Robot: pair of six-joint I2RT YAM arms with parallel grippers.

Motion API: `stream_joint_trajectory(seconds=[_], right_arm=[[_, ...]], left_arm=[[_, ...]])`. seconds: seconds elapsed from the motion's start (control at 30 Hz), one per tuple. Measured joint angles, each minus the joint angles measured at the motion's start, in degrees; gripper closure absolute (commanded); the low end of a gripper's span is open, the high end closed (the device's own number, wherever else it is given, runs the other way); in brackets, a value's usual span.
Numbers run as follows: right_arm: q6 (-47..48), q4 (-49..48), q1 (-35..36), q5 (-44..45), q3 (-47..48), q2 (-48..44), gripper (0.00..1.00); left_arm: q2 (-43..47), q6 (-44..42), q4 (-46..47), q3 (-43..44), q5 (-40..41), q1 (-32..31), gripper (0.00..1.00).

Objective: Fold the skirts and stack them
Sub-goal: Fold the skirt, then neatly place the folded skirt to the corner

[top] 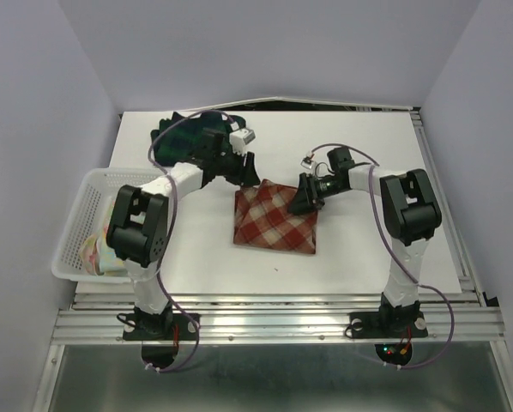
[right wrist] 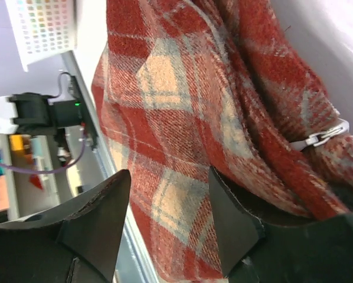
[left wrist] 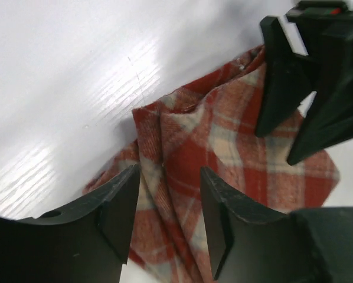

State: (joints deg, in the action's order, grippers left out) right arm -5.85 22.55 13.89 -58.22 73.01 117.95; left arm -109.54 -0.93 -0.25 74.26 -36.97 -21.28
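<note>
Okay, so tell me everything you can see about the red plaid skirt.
The red-and-cream plaid skirt looks like soft, woolly woven cloth. It lies folded into a rough square, flat on the white table, with creases bunched at its far left corner and a silver zip pull on one edge. The left gripper and right gripper hover open over its far corners; whether they touch is unclear.

Robotics lab test cell, plain lilac partition walls (top: 51,86) around a white tabletop (top: 368,154), grooved aluminium rail frame (top: 274,322), black-and-white left robot arm (top: 141,232) and right robot arm (top: 408,215) bolted on
</note>
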Motion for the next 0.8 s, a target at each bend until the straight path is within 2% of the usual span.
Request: stream_joint_trajectory(seconds=[0.03,0.2,0.3,0.37,0.57,0.8], right_arm=[[0.48,0.15,0.0,1.14,0.0,-0.61,0.39],[5.07,6.05,0.15,8.76,3.63,-2.93,0.4],[6.38,9.31,0.09,16.09,7.78,-5.31,0.4],[5.75,9.84,0.46,20.09,9.51,-7.52,0.44],[0.15,9.4,6.49,33.62,16.87,-12.11,0.41],[-4.66,10.58,20.48,47.65,32.52,-2.75,0.41]], left_arm=[[3.26,-0.28,-0.17,-1.01,0.66,0.42,0.19],[20.0,-1.75,1.6,-7.41,5.62,1.92,0.01],[26.36,-1.36,3.26,-10.54,9.86,2.08,0.01],[29.03,-0.48,4.35,-12.9,13.38,2.19,0.01],[30.32,1.99,3.72,-14.75,22.93,2.29,0.02],[31.23,4.55,0.55,-14.6,23.89,6.01,0.06]])
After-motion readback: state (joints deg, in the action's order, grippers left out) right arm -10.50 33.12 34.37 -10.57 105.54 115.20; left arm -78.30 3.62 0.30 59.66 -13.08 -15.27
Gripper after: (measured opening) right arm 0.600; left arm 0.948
